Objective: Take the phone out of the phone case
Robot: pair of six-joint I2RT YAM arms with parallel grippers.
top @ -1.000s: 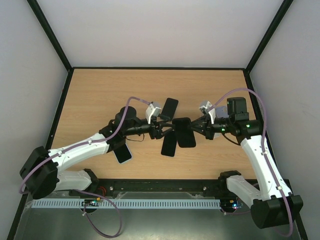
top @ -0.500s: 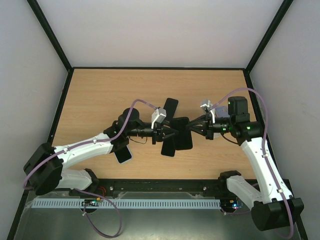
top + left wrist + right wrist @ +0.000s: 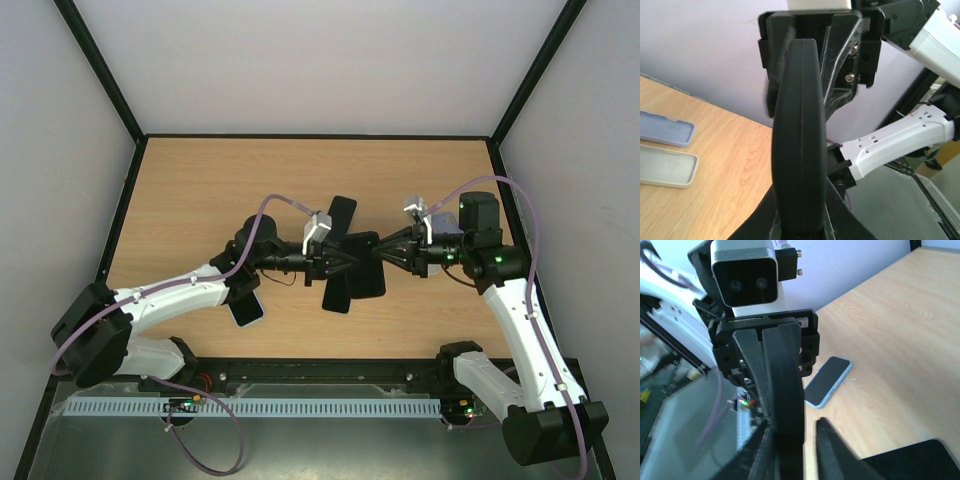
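Observation:
A black phone case [image 3: 366, 268] with the phone in it hangs above the table between both arms. My left gripper [image 3: 338, 265] is shut on its left end. The left wrist view shows the case [image 3: 797, 125] edge-on, a seam running along its side, clamped in my left gripper [image 3: 800, 215]. My right gripper [image 3: 383, 257] is at the opposite end, open. In the right wrist view the case [image 3: 785, 370] rests against one finger of the right gripper [image 3: 794, 424], while the other finger [image 3: 832, 447] stands apart from it.
Two black phones [image 3: 340, 214] [image 3: 337, 291] lie on the table under the held case. A blue-cased phone [image 3: 247, 307] lies beneath the left arm. A lavender empty case [image 3: 665, 134] and a grey one [image 3: 665, 170] lie side by side on the wood.
My left gripper came in and closed on the case's left end. My right gripper, which was shut on the case, has opened its jaws.

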